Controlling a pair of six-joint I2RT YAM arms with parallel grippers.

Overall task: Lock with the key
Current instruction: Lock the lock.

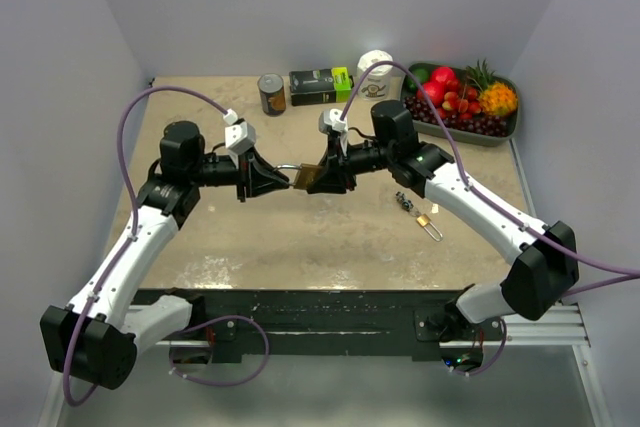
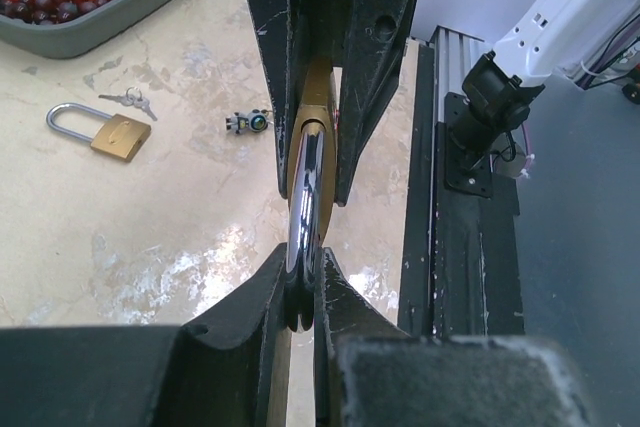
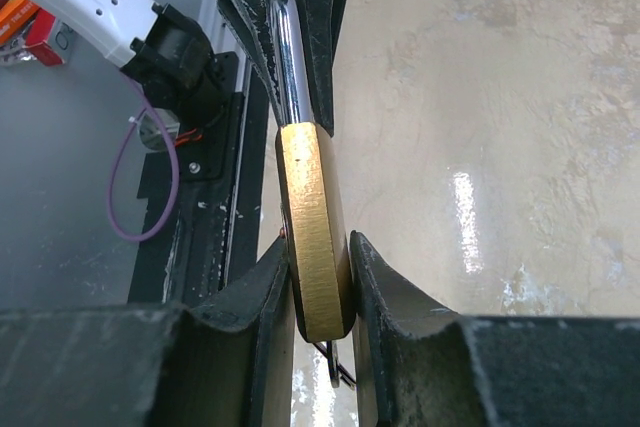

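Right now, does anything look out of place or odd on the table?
Nothing spilled or damaged. One oddity: a second padlock lies loose on the table, keys beside it, while left gripper and right gripper both clamp the raised padlock.

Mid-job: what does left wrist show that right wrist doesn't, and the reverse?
Only left wrist: a second padlock with keys lying on the table, and the fruit tray. Only right wrist: the purple cable by the left arm's base. Both: the held padlock, left tool shut on its shackle, right tool shut on its brass body.
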